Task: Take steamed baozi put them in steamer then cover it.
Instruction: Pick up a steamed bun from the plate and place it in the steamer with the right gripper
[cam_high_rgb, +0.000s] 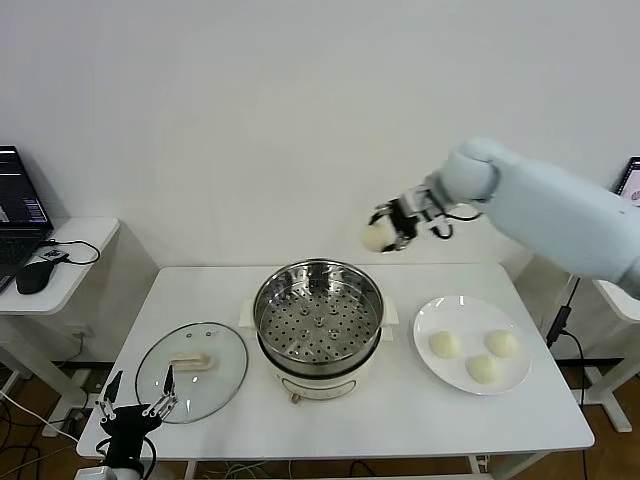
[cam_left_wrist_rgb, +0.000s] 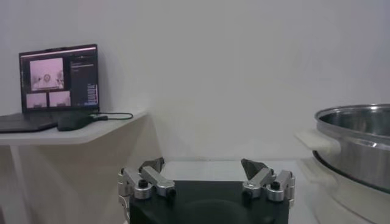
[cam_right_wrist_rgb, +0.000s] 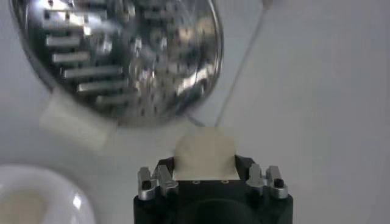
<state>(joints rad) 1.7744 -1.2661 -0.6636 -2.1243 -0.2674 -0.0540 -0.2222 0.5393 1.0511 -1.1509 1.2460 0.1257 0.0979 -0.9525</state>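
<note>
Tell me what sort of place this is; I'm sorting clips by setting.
Probably a lab test bench, not a home kitchen: bare white wall, a steamer on a plain white table, and a laptop running on a side desk.

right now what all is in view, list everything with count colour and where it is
steamed baozi: four, cream-white; one held in the air behind the steamer, three on the plate
steamer: one, shiny steel pot with a perforated tray on a cream-white base; table centre, no baozi in it
cover: one, clear glass with a cream handle; flat on the table, left of the steamer
plate: one, white; right of the steamer
table: one, white; under it all
laptop: two, black, screens lit; one partly in view at the right edge, one on the side desk on the left
mouse: one, black; same side desk
right gripper: shut on a baozi, raised behind the steamer
left gripper: open, low at the table's front left corner
</note>
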